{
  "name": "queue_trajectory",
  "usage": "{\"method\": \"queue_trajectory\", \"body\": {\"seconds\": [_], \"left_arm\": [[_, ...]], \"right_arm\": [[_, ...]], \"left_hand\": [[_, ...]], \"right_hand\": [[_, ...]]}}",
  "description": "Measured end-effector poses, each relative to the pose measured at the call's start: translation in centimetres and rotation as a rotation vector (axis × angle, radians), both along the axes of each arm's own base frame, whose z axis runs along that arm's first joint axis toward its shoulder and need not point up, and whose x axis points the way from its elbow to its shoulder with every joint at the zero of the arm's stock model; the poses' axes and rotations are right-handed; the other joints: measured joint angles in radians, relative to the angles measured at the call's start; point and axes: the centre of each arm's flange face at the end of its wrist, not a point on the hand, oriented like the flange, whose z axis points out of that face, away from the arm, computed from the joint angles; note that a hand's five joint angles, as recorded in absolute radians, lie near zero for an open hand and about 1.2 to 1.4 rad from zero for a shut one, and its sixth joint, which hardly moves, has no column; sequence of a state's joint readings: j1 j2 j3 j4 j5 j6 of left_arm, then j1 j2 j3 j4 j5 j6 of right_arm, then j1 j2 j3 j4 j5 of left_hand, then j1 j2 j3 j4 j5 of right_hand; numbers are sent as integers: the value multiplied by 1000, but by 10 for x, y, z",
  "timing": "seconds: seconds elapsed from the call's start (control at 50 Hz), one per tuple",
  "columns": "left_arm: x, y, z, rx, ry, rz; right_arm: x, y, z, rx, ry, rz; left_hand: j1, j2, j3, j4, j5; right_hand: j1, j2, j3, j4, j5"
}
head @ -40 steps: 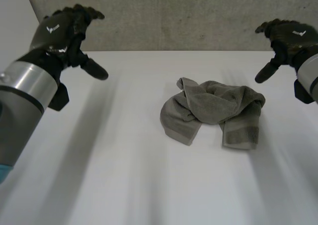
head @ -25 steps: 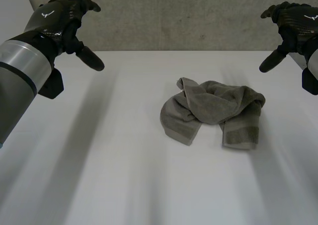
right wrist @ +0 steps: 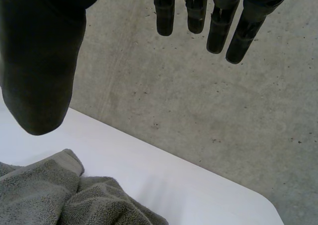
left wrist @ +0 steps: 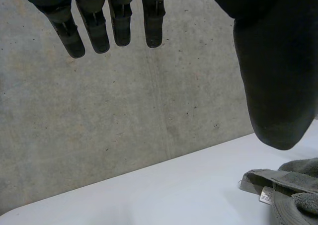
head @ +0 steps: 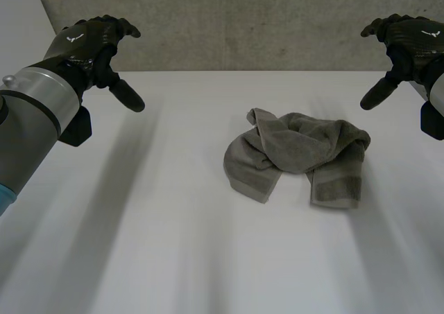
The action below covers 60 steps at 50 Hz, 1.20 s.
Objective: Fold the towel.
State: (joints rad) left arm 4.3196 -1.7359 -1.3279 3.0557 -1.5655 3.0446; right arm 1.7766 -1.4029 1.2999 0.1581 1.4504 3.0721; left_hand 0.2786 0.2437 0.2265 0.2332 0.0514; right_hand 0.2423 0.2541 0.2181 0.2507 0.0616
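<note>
- Both hands have shifted only slightly since the earlier frames, rising a little and then settling lower again. The towel has not moved at all.
- Left hand (head: 89,42) hovers over the far left of the table (head: 173,231). Its fingers (left wrist: 117,24) are straight and spread away from the thumb, and it holds nothing.
- Right hand (head: 408,40) hovers over the far right in a mirrored pose, fingers (right wrist: 218,26) relaxed and apart from the thumb, also empty.
- Between them the towel (head: 295,154) lies in a crumpled heap right of the table's middle. It is nearer the right hand and well apart from both.
- Judged from this, nothing of the fold is done. The towel still needs to be grasped, spread flat and then folded.
- As it lies, the heap's long axis runs roughly across the table, from the left arm's side to the right's. Two hemmed ends point toward the near edge, and a bunched corner points toward the concrete wall (head: 243,23).
</note>
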Motion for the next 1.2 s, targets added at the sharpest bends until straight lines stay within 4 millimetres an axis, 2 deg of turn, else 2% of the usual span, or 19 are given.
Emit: {"method": "queue_trajectory", "body": {"seconds": [0.26,0.4,0.48,0.62,0.7,0.76,0.84,0.92,0.96,1.0,1.02,1.04,1.1,1.2], "left_arm": [[-1,1,-1,0,0,-8],[-1,-1,-3,4,-2,-8],[-1,-1,-3,6,-3,-8],[-1,-1,-4,7,-3,-7],[-1,-1,-5,9,-4,-6],[-1,-2,-6,12,-5,-6],[-1,-3,-8,18,-8,-6],[-1,-3,-10,23,-10,-6],[-2,-3,-12,29,-13,-8],[-2,-1,-15,37,-17,-13],[-4,0,-18,46,-21,-21],[-4,1,-20,51,-23,-27],[-10,8,-32,81,-35,-74],[-20,18,-53,127,-51,-168]], "right_arm": [[3,1,-2,3,13,15],[11,-12,-23,60,23,66],[19,-35,-52,124,29,106],[33,-80,-123,262,50,132],[36,-96,-160,329,67,130],[38,-100,-178,355,83,132],[42,-100,-189,352,110,152],[45,-96,-179,295,111,177],[51,-86,-155,211,96,219],[57,-74,-134,151,82,261],[62,-63,-118,105,70,301],[65,-56,-110,85,63,324],[78,-18,-81,17,32,442],[97,32,-73,31,12,603]], "left_hand": [[0,0,0,0,0],[0,-1,0,0,0],[0,-1,0,0,0],[0,-1,0,0,0],[0,-1,0,0,0],[0,-1,0,0,0],[0,-1,0,0,0],[0,-1,0,0,0],[0,-1,0,0,0],[0,-1,0,0,0],[0,-1,0,0,0],[0,-1,0,0,0],[0,-1,0,0,0],[0,-1,0,0,0]], "right_hand": [[0,0,0,0,0],[0,0,0,0,0],[0,0,0,0,0],[0,0,0,0,0],[2,0,0,0,0],[181,181,0,0,191],[595,617,0,0,581],[941,940,0,0,882],[1054,1021,0,0,1027],[1054,1021,0,0,1048],[1054,1021,0,0,1048],[1054,1022,0,0,1048],[1055,1035,0,0,1048],[1055,1035,0,0,1047]]}}
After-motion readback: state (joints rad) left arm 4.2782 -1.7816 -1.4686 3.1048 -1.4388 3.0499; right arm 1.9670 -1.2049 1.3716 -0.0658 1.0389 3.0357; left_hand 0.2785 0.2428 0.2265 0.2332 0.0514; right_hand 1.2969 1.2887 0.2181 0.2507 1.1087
